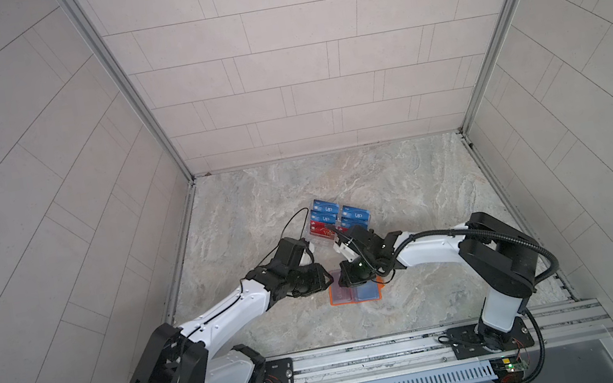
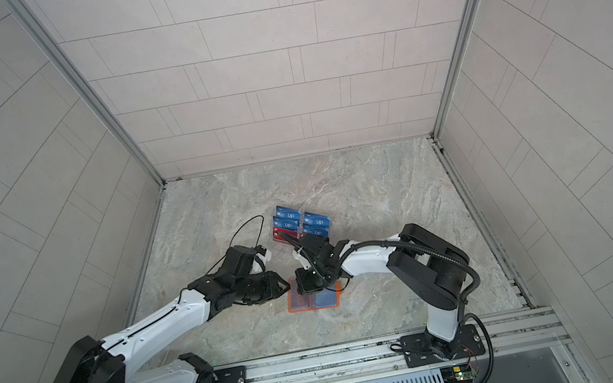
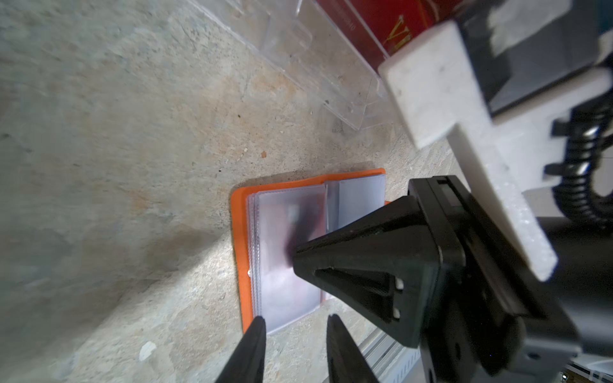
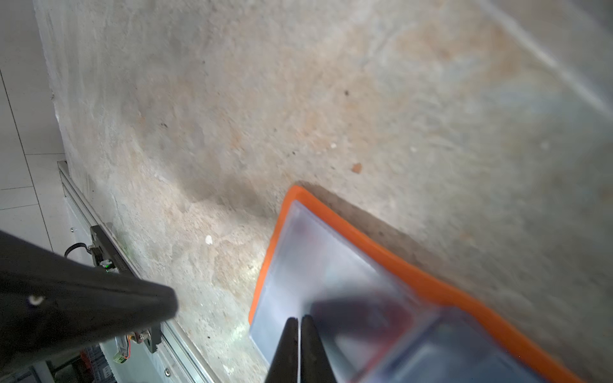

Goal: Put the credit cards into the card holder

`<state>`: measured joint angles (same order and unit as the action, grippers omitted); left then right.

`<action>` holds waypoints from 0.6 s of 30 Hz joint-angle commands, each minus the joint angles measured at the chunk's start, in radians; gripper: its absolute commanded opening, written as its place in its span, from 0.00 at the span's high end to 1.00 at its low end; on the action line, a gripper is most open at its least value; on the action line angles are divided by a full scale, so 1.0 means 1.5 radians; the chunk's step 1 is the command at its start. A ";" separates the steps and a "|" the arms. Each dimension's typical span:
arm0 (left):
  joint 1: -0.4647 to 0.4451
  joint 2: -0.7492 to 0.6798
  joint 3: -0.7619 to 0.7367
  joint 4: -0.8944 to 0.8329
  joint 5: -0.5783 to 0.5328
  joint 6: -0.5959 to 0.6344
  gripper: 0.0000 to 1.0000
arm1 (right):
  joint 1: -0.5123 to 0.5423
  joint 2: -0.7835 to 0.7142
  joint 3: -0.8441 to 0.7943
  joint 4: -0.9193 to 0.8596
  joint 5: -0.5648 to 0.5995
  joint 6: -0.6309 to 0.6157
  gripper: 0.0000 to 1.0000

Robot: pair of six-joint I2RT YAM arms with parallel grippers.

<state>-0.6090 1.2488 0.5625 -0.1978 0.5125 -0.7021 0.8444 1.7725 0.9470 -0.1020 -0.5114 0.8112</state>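
Card holder [image 3: 239, 238], right fingers [image 4: 287, 351] shut, left fingers [image 3: 252, 351] ajar

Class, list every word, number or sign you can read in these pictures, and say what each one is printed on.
"VIP", white, on the blue cards.
"VI", gold, on the red card; the rest is hidden.
Small print on the cards: too blurred to read.
Holder: no text seen.

Leather-like card holder [image 3: 238, 248] (glossy plastic sleeves [image 3: 285, 212]).
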 commanded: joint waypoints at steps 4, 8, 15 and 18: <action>-0.005 0.040 -0.015 0.082 0.003 0.000 0.67 | 0.000 -0.006 0.044 -0.083 -0.011 -0.058 0.91; -0.029 0.067 -0.001 0.111 0.000 -0.013 0.67 | -0.030 -0.025 0.051 -0.123 -0.035 -0.096 0.91; -0.067 0.109 0.012 0.182 -0.008 -0.071 0.66 | -0.090 -0.035 0.040 -0.098 -0.107 -0.111 0.92; -0.069 0.133 0.009 0.181 -0.021 -0.076 0.67 | -0.103 -0.041 0.047 -0.109 -0.118 -0.126 0.92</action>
<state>-0.7101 1.4235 0.5613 0.0395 0.5079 -0.7891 0.6960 1.7512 1.0126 -0.2443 -0.6468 0.6617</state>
